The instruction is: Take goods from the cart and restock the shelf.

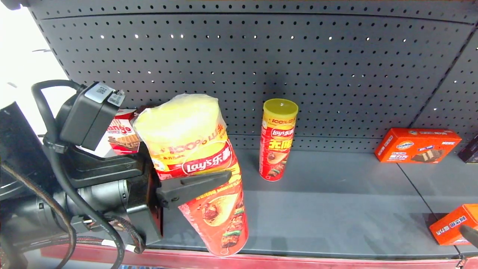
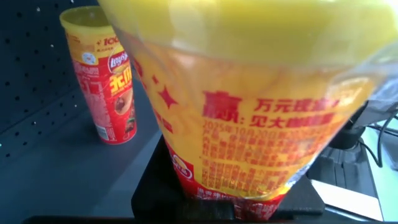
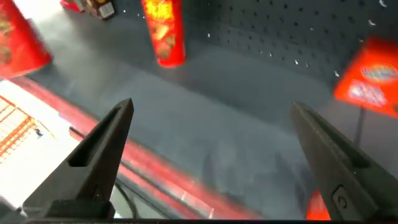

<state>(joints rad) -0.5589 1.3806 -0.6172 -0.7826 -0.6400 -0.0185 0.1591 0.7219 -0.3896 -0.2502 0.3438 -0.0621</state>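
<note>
I have the left gripper point(image 1: 213, 183) clamped around the middle of a chip can point(image 1: 186, 142), lower left of centre in the head view. The can tilts, yellow lid up and left, base over the red front edge of the shelf point(image 1: 336, 209); I can't tell if it touches. A second can point(image 1: 278, 140) stands upright at centre near the pegboard point(image 1: 261, 56), apart from the held one. A wafer box point(image 1: 121, 134) sits behind the left gripper. An orange box point(image 1: 416, 145) lies at right by the pegboard, a second box point(image 1: 450, 224) at the lower right edge. The right gripper point(image 3: 211, 109) hangs over the shelf front, fingers spread wide, empty.

Bare shelf floor point(image 1: 336, 209) lies between the standing chip can point(image 1: 278, 140) and the orange box point(image 1: 416, 145), pegboard point(image 1: 261, 56) behind.
</note>
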